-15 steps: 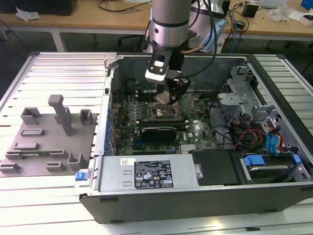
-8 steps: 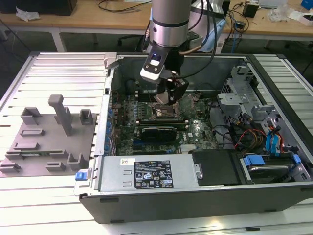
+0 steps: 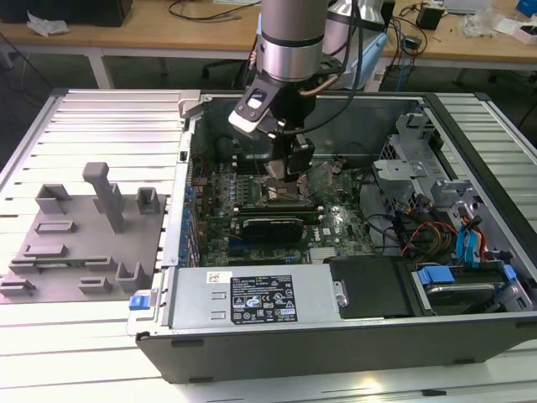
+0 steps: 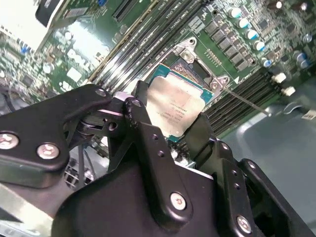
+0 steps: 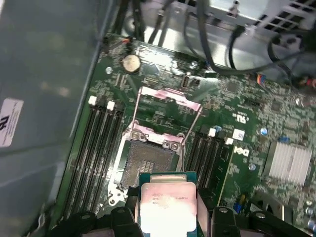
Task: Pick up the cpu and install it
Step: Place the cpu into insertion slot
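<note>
The gripper [image 5: 169,223] is clamped on the cpu [image 4: 174,106], black fingers [image 4: 145,131] pinching two opposite edges so the flat square chip hangs lid-up close above the open socket [image 5: 148,159]; this edge grip, I judge, leaves its underside free to seat. The lid is dull silver with a thin green rim, the socket a dark pin field in bright steel, its load plate [image 5: 170,96] swung up, on the green motherboard [image 5: 247,123]
</note>
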`<control>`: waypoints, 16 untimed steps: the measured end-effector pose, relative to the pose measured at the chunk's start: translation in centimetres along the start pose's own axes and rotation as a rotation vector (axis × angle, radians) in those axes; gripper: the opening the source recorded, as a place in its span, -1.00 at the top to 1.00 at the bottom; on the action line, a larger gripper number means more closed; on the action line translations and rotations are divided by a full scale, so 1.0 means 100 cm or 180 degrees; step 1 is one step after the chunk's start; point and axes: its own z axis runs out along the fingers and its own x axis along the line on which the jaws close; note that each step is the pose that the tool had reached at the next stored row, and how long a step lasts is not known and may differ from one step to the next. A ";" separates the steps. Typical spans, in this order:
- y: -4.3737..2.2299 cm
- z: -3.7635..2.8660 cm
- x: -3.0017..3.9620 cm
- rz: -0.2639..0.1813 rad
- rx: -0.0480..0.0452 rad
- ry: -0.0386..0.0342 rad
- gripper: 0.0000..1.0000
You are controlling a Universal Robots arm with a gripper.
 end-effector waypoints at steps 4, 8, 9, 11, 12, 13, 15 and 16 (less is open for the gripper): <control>0.0000 0.0004 0.0000 0.0297 0.0011 -0.0012 -0.09; -0.0001 0.0013 0.0000 0.0580 0.0022 -0.0023 -0.09; -0.0001 0.0013 0.0000 0.0584 0.0022 -0.0024 -0.09; -0.0002 0.0028 0.0002 0.0587 0.0010 -0.0022 -0.09; -0.0004 0.0038 0.0002 0.0588 -0.0009 -0.0024 -0.09; -0.0005 0.0062 0.0003 0.0588 -0.0036 -0.0027 -0.09; -0.0007 0.0111 0.0005 0.0608 -0.0040 -0.0029 -0.09; -0.0007 0.0127 0.0005 0.0634 -0.0039 -0.0031 -0.09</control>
